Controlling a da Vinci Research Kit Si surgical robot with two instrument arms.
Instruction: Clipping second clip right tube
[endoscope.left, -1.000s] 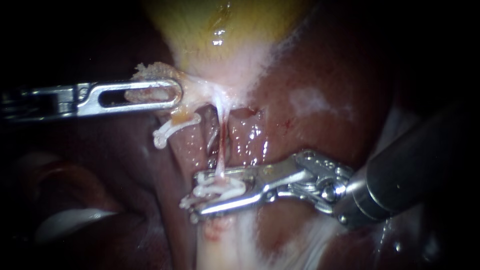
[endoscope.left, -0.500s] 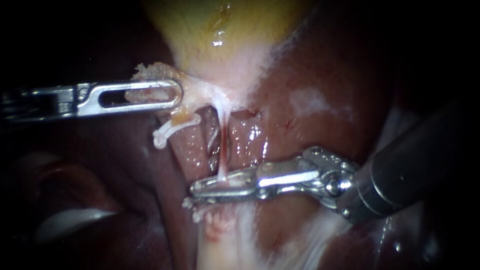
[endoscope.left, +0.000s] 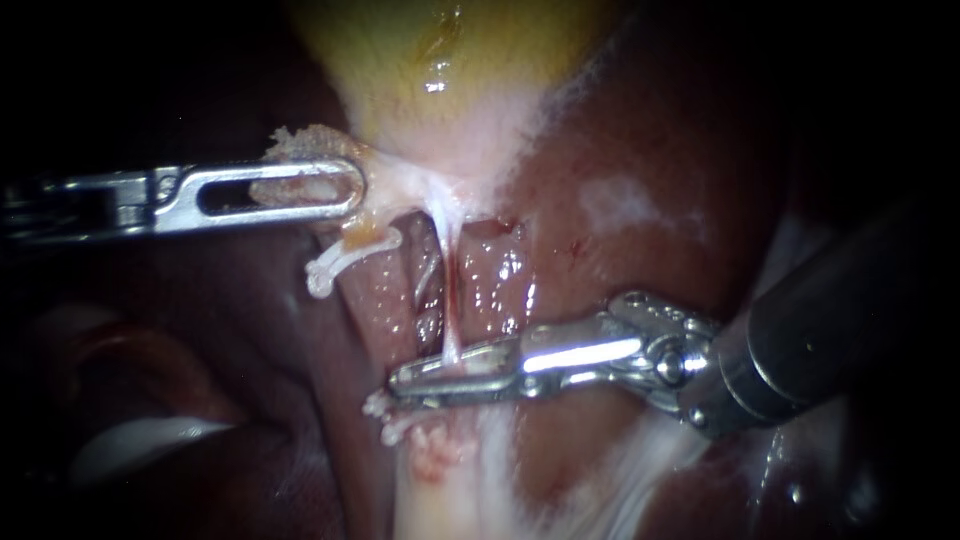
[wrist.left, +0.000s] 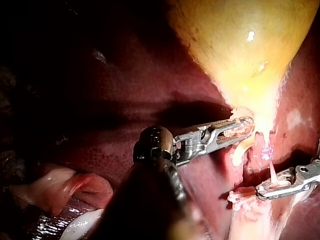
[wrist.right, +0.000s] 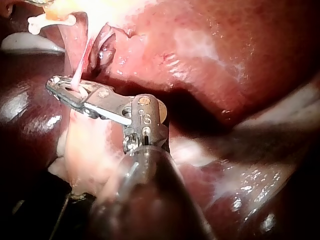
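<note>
My right tool (endoscope.left: 440, 372) is clamped across the thin right tube (endoscope.left: 449, 300), a white clip (endoscope.left: 395, 427) just beside its tip — any sideways tug could tear that taut strand. Left tool (endoscope.left: 300, 190) grips the gallbladder (endoscope.left: 440, 60) neck.

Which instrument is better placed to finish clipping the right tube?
Right. The right instrument is closed across the right tube; the left instrument is occupied, gripping the neck of the gallbladder, away from that tube.

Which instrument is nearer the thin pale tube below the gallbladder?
Right. The right instrument has its jaws shut on the thin pale tube at its lower end. The left instrument grips gallbladder tissue higher up, off to the tube's side.
</note>
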